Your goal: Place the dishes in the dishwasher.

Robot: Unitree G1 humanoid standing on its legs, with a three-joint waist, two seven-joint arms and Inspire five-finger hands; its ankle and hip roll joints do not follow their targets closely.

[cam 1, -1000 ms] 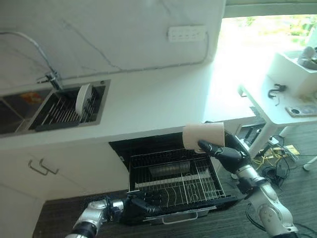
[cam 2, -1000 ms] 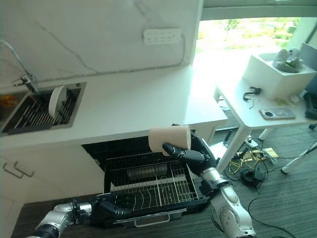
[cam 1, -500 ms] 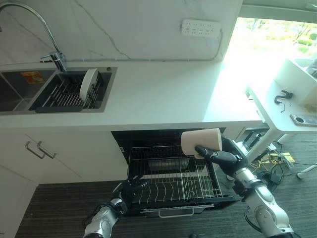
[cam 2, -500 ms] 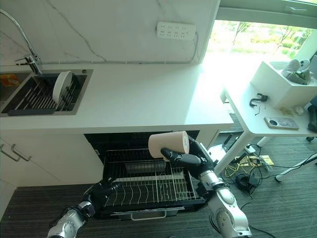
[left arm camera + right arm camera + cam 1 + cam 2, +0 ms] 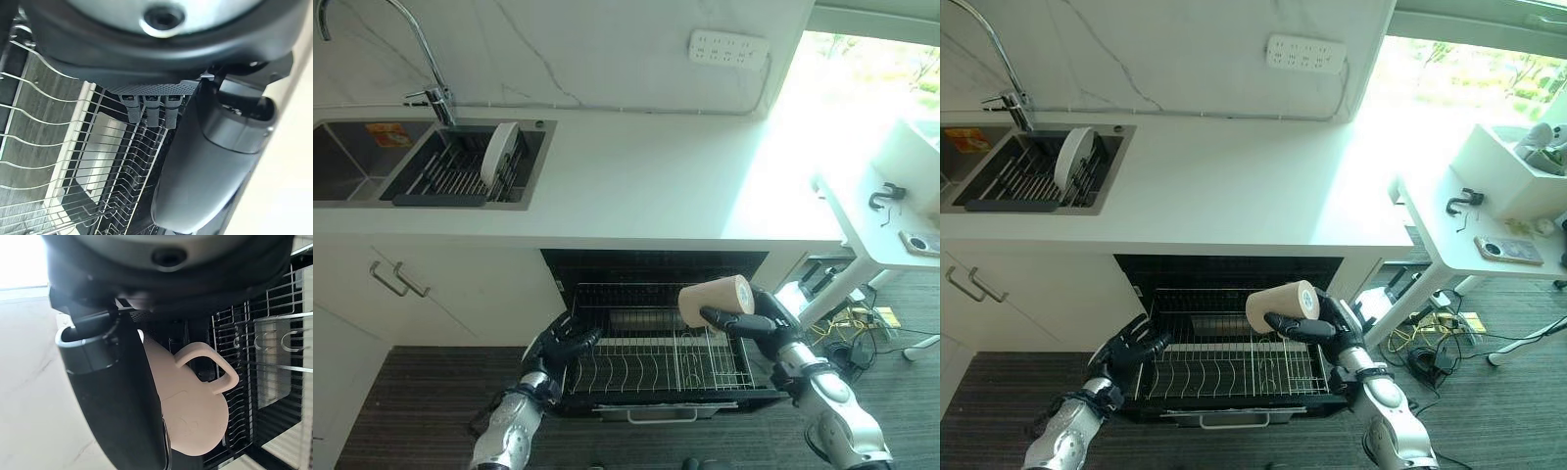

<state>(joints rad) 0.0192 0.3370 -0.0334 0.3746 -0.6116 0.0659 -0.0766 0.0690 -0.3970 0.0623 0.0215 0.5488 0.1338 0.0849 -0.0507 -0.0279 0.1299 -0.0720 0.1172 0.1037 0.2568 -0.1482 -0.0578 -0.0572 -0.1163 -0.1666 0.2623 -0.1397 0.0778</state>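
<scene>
Beige mug (image 5: 715, 299): we grip it in our right hand (image 5: 756, 322) above the dishwasher rack (image 5: 651, 354); left hand (image 5: 556, 350) released beside it.

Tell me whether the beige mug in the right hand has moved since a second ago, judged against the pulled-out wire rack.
Yes. The beige mug, held in the right hand, has come down from the counter edge toward the wire rack.

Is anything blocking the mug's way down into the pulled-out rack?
Nothing visible does. The right hand holds the mug on its side over the dishwasher rack, and the wires right under it look empty. The left hand rests at the rack's far left edge.
</scene>
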